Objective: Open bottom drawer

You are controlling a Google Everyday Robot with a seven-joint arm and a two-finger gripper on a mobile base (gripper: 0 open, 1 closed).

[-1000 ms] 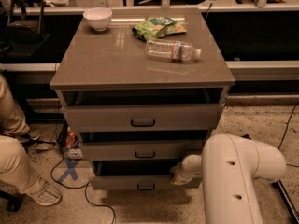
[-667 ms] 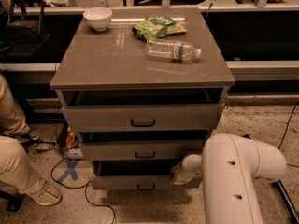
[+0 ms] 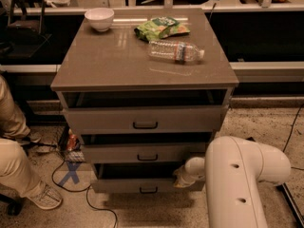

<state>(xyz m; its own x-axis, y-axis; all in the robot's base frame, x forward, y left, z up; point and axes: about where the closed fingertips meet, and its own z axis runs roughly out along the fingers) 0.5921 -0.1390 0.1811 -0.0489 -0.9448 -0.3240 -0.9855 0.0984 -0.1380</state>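
The bottom drawer (image 3: 128,186) is the lowest, narrowest grey front of the cabinet, with a small black loop handle (image 3: 148,190). It stands pulled out a little, with a dark gap above it. My gripper (image 3: 183,179) is at the drawer's right end, just above its front, at the tip of my white arm (image 3: 237,175). The arm hides most of the gripper.
The middle drawer (image 3: 142,153) and top drawer (image 3: 142,120) also stand slightly out. On the cabinet top (image 3: 104,61) are a white bowl (image 3: 99,18), a green bag (image 3: 160,27) and a plastic bottle (image 3: 175,50). A seated person's legs (image 3: 19,175) and cables (image 3: 71,175) are at the left.
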